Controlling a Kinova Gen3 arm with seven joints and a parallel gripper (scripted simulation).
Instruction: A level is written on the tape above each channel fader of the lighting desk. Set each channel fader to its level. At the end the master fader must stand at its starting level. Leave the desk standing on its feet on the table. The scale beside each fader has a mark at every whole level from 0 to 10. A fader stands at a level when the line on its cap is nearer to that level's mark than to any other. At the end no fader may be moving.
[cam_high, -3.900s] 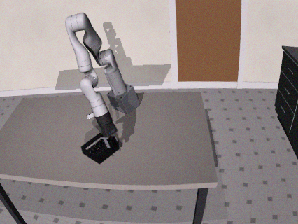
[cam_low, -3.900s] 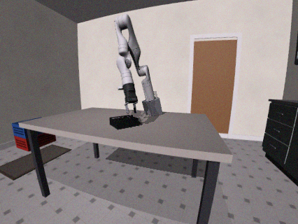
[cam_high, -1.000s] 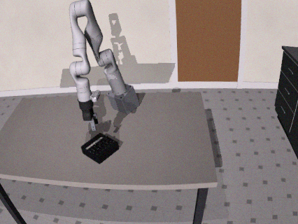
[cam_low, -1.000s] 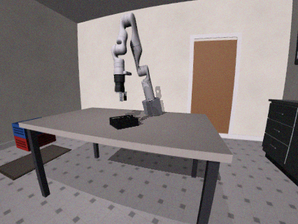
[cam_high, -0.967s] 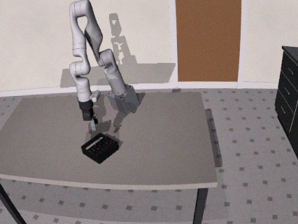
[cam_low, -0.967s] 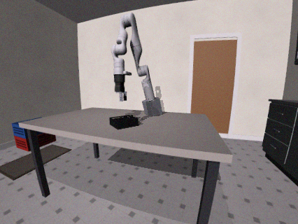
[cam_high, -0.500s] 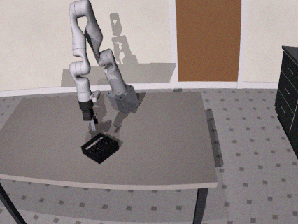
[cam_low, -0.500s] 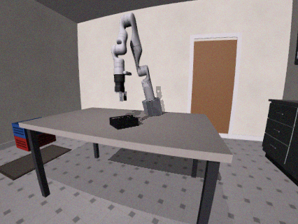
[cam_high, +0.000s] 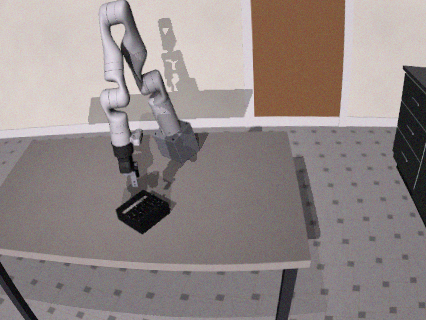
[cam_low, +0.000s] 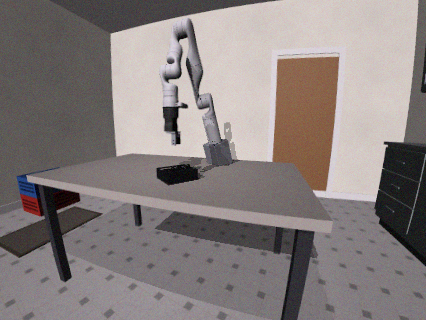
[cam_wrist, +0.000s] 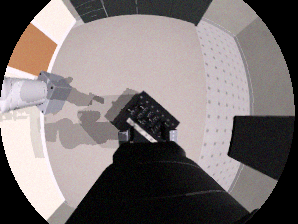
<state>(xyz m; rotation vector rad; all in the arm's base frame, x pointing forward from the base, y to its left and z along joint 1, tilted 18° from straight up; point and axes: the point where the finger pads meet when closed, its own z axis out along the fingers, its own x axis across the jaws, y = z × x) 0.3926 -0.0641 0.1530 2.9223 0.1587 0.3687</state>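
The lighting desk (cam_high: 143, 211) is a small black box standing on the table left of the middle, turned at an angle. A pale tape strip runs along its far top edge. It also shows in the exterior view (cam_low: 176, 173) and in the wrist view (cam_wrist: 147, 117). The faders and written levels are too small to read. My gripper (cam_high: 133, 180) hangs open and empty above the desk's far edge, well clear of it, fingers pointing down. It also shows in the exterior view (cam_low: 174, 138).
The arm's base (cam_high: 176, 141) stands on the table behind the desk. A dark cabinet (cam_high: 412, 135) stands off to the right of the table. Red and blue crates (cam_low: 37, 195) sit on the floor at the left.
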